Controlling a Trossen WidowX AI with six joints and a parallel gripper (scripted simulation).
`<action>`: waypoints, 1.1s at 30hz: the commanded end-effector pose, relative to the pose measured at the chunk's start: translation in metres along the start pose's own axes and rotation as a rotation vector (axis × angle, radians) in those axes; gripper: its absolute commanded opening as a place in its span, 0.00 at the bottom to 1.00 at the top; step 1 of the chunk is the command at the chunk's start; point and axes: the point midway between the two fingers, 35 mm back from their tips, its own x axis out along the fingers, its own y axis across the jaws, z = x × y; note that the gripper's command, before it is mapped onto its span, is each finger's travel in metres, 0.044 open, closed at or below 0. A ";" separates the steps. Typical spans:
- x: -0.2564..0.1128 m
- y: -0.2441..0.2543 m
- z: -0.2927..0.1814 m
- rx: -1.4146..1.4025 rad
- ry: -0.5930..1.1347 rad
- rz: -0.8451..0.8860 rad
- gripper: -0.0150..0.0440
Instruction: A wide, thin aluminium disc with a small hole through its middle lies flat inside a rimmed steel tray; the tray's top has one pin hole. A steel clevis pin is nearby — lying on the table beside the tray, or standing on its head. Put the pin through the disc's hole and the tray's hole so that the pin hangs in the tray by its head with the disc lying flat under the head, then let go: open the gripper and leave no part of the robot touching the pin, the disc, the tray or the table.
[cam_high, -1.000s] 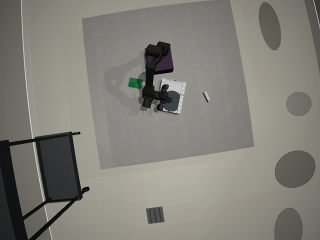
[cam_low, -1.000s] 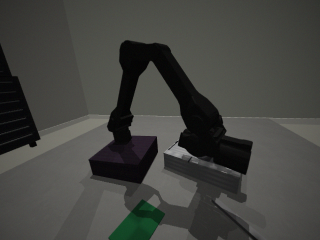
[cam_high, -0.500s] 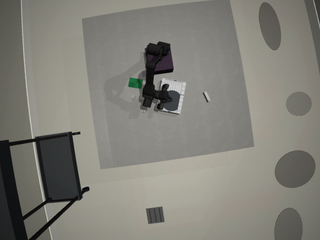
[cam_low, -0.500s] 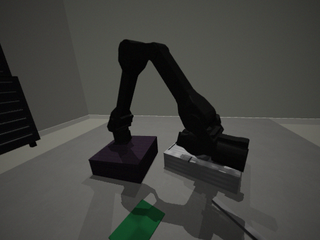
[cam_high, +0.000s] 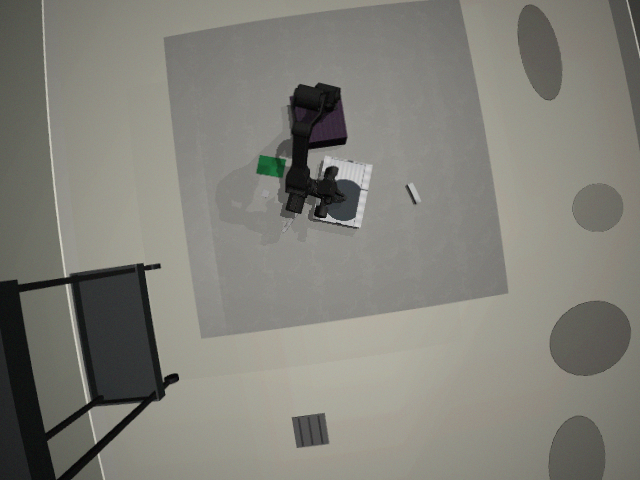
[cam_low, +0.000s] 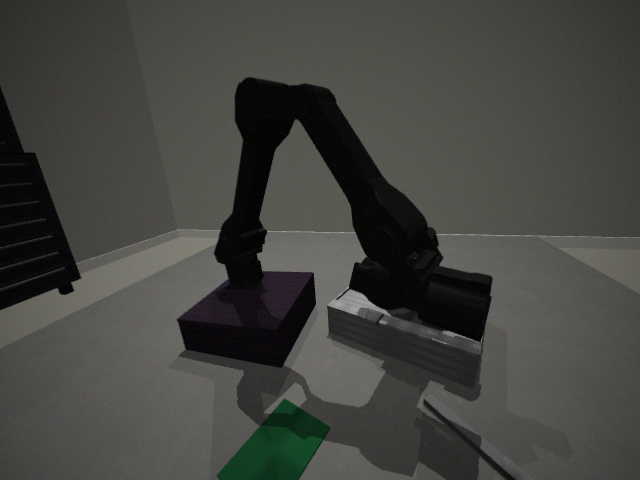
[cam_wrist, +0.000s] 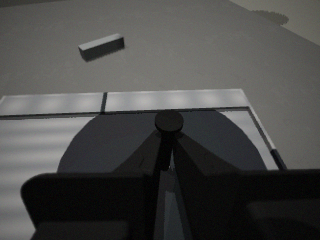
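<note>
My gripper (cam_high: 343, 197) (cam_wrist: 166, 136) is shut on the clevis pin (cam_wrist: 169, 121), whose round dark head shows just above the fingertips in the wrist view. The pin's shank runs down between the fingers and its lower end is hidden. The wide dark disc (cam_high: 346, 210) (cam_wrist: 90, 150) lies flat inside the pale rimmed tray (cam_high: 364, 180) (cam_low: 403, 343) (cam_wrist: 175, 101). The fingertips are over the disc's middle part. The disc's hole and the tray's hole are hidden, so I cannot tell whether the pin's tip is in them.
A dark purple block (cam_high: 333, 124) (cam_low: 289, 302) stands beside the tray, under the arm's base. A green patch (cam_high: 270, 166) (cam_low: 279, 444) and a thin grey strip (cam_low: 465, 436) lie on the tray's other side. A short pale bar (cam_high: 413, 193) (cam_wrist: 102, 47) lies beyond the tray.
</note>
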 end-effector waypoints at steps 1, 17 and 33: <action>0.000 0.003 0.000 0.002 0.005 0.001 0.25; 0.000 0.008 0.000 0.002 0.005 0.001 0.25; -0.001 0.013 -0.001 0.002 0.005 0.001 0.25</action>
